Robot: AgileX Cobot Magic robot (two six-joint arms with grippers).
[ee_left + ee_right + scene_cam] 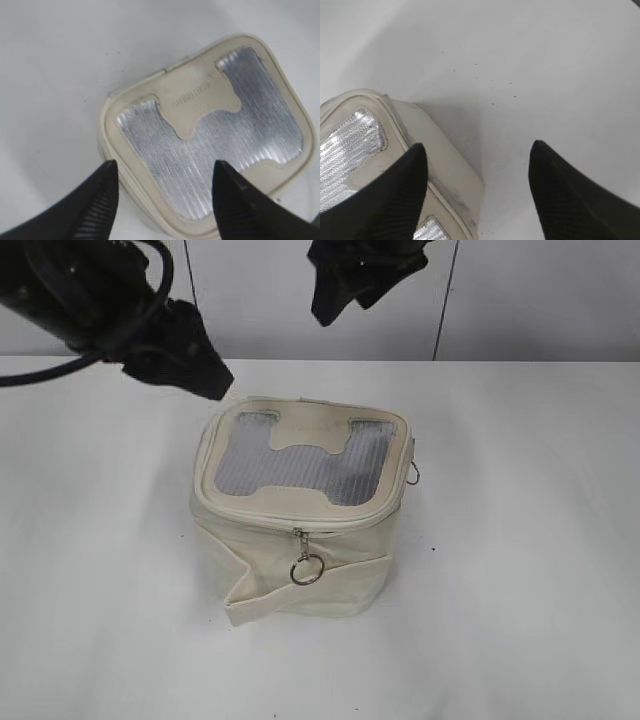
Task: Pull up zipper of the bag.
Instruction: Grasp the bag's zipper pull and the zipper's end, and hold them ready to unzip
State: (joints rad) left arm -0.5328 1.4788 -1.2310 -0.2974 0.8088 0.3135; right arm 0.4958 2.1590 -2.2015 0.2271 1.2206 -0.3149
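Note:
The cream-white bag (300, 570) stands in the middle of the white table, grey mesh top window with a bone-shaped patch facing up. The zipper (300, 521) runs round the top panel. One silver slider with a ring pull (306, 568) hangs on the front face, a second ring (413, 473) on the right side. My left gripper (205, 375) is open and empty, above the bag's far left corner; its view shows the bag top (210, 145) between the fingers (162, 172). My right gripper (335, 295) is open and empty, high behind the bag; its fingers (477, 155) straddle the bag's edge (445, 170).
The white table (520, 540) surrounds the bag on all sides. A flat cream strap (300, 595) crosses the bag's front face and sticks out at the lower left. A white panelled wall (520, 300) stands behind the table.

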